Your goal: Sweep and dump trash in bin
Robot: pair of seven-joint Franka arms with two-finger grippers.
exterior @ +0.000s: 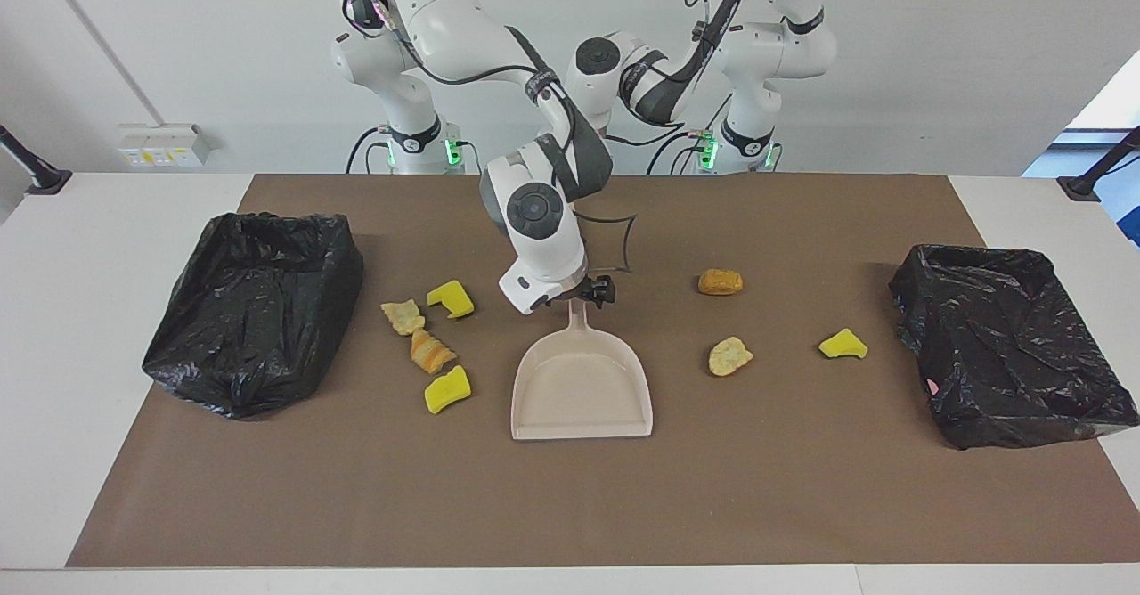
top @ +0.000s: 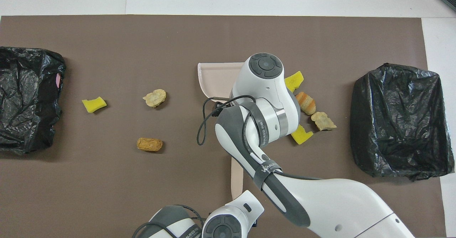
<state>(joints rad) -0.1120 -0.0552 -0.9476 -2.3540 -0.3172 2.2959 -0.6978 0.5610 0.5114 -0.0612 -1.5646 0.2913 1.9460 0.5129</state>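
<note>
Facing view: you see the whole dustpan (exterior: pixel 581 386) flat on the brown mat (exterior: pixel 802 488), with the right gripper (exterior: pixel 595 292) at the top of its handle
Overhead view: the right arm covers part of that pan, but you get a beige handle (top: pixel 237 175) nearer the robots, its end under the left gripper (top: pixel 238 204)
Grip: the right gripper is open and empty; the left is closing, and you cannot tell if it holds anything yet
Writing: a strap on the right arm starts "WAN", the rest unclear
Trash: four pieces (exterior: pixel 430 351) lie toward the right arm's end, a yellow chunk (exterior: pixel 451 298) near the right gripper but apart from it; three pieces (exterior: pixel 729 356) lie toward the left arm's end
Bins: one black-lined bin (exterior: pixel 254 310) at each end of the table
</note>
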